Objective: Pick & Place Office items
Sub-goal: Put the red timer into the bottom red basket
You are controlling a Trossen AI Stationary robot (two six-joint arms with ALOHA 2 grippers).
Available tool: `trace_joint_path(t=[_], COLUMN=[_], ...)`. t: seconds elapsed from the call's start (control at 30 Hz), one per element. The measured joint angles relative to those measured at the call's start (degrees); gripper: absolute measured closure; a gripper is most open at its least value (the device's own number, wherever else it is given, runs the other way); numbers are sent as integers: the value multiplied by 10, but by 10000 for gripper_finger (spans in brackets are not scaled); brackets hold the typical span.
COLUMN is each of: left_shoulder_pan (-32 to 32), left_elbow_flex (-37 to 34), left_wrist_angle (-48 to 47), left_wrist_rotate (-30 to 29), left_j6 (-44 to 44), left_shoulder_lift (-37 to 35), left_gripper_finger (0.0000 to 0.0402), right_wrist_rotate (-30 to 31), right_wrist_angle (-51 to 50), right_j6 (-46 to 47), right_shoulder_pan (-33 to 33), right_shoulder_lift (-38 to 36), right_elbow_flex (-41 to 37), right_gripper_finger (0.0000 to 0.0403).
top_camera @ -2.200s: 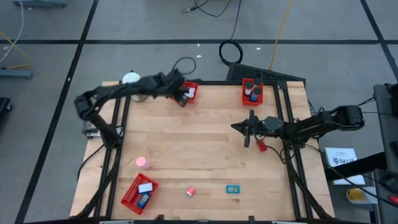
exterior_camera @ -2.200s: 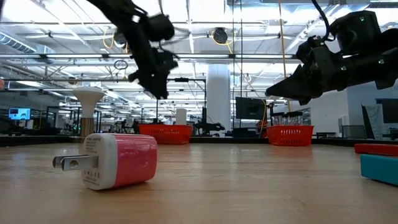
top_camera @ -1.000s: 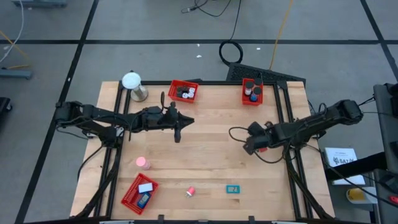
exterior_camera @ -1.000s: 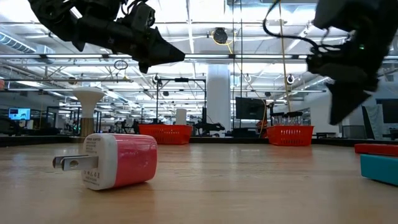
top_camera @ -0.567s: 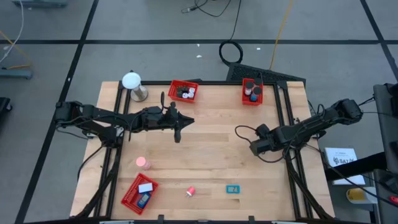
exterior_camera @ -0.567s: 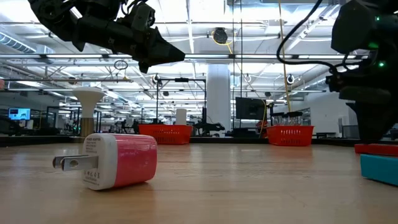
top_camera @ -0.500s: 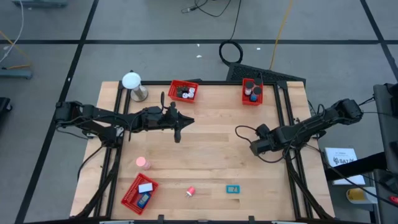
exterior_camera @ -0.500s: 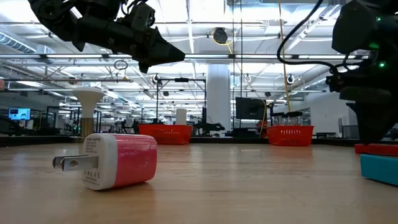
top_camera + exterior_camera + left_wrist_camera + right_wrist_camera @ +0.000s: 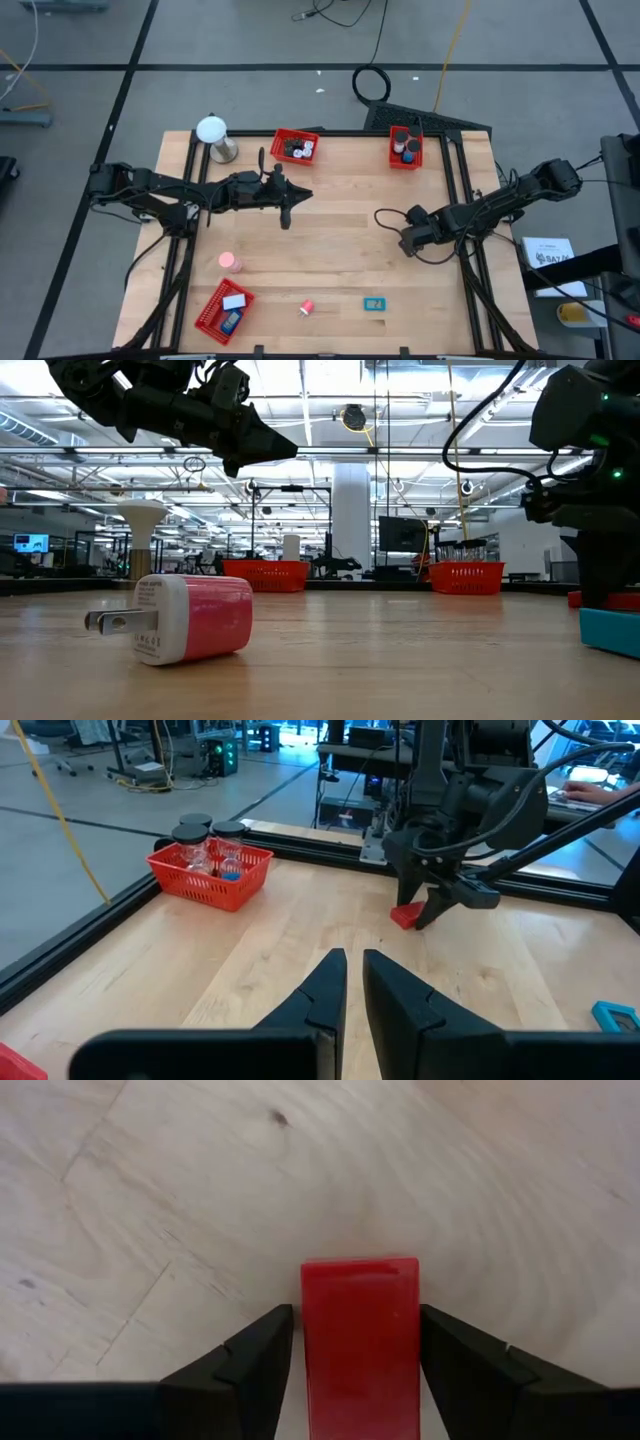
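A flat red rectangular piece point(image 9: 360, 1340) lies on the wooden table near its right edge. My right gripper point(image 9: 358, 1365) points down over it. It is open, one finger on each long side, and a thin gap shows on one side. The left wrist view shows the same piece point(image 9: 405, 915) under that gripper point(image 9: 432, 908). My left gripper point(image 9: 288, 210) hangs above the table's middle left, shut and holding nothing. A pink wall plug point(image 9: 190, 618), a teal piece point(image 9: 374, 304) and a pink roll point(image 9: 230, 262) rest on the table's near half.
Red mesh baskets with small items stand at the far edge point(image 9: 295, 147) point(image 9: 405, 148) and at the near left corner point(image 9: 224, 310). A white ball on a silver stand point(image 9: 212, 135) is at the far left corner. Black rails point(image 9: 462, 200) frame the table.
My right gripper has sunk toward the table and tipped more steeply downward, coming to stand over the red piece, which has stayed where it lay.
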Motion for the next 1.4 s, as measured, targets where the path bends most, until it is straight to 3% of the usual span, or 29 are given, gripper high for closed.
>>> trace_joint_path(t=[0.3,1.1,1.4], left_shoulder_pan=[0,0,0], left_elbow_flex=[0,0,0], left_wrist_angle=[0,0,0], left_wrist_rotate=[0,0,0], left_j6=[0,0,0], left_shoulder_lift=[0,0,0], left_gripper_finger=[360,360,360], right_wrist_rotate=[-12,-29,-12], right_wrist_angle=[12,57,96], right_j6=[-28,-67,-126], right_shoulder_pan=[0,0,-5], right_shoulder_lift=[0,1,1], right_elbow_flex=[0,0,53], right_gripper_finger=[252,246,247])
